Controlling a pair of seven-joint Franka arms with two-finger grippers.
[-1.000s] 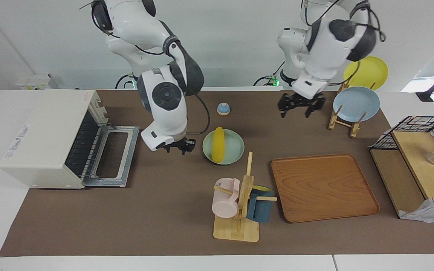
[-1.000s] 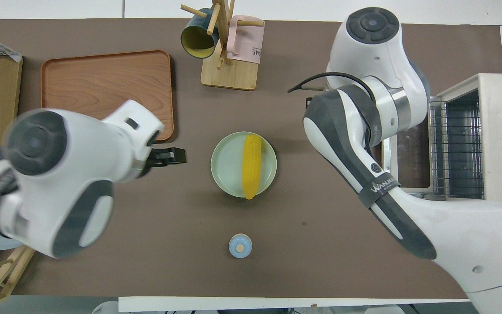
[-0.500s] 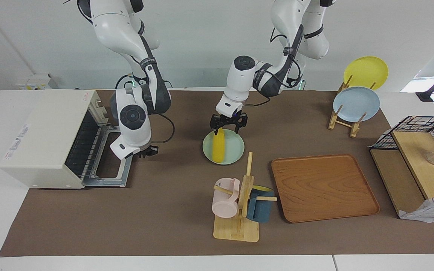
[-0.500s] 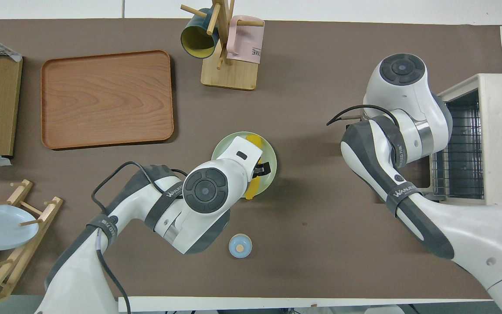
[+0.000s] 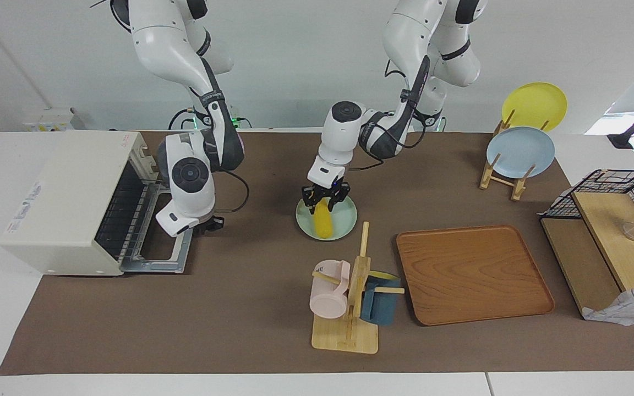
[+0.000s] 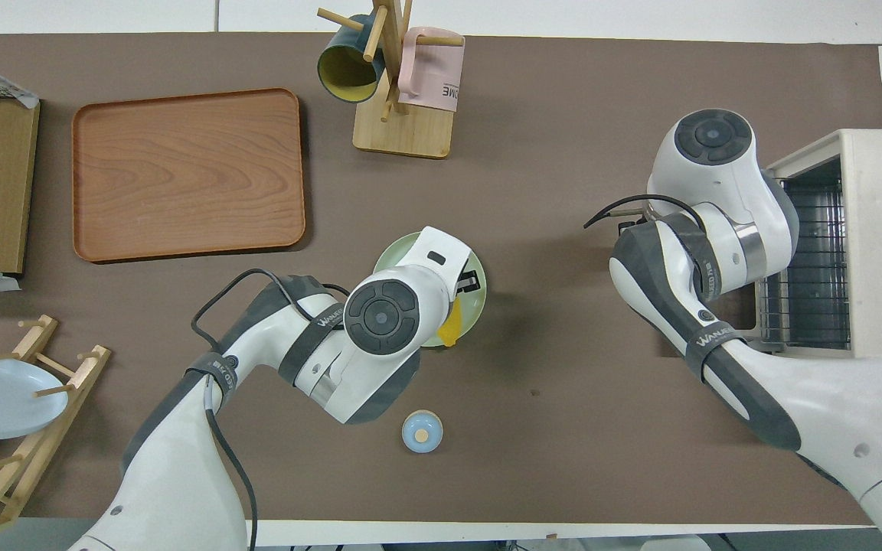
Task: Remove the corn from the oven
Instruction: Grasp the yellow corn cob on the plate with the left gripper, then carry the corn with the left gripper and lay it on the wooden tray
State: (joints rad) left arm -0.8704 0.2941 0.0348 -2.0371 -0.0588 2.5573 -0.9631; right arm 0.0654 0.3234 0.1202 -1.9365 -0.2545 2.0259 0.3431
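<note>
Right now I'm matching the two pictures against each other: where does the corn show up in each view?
Facing view: the corn lies on the pale green plate mid-table, under the left gripper.
Overhead view: only the corn's tip shows, past the left arm's wrist, at the plate's edge nearer the robots.
Shared landmark: the wooden mug rack, farther from the robots than the plate.

Overhead view: "WANJEE" reads on a dark band on the left arm and on a like band on the right arm. Pink mug on the rack shows letters "ME", the rest hidden. Oven carries red print on top and a side label, both unreadable.
</note>
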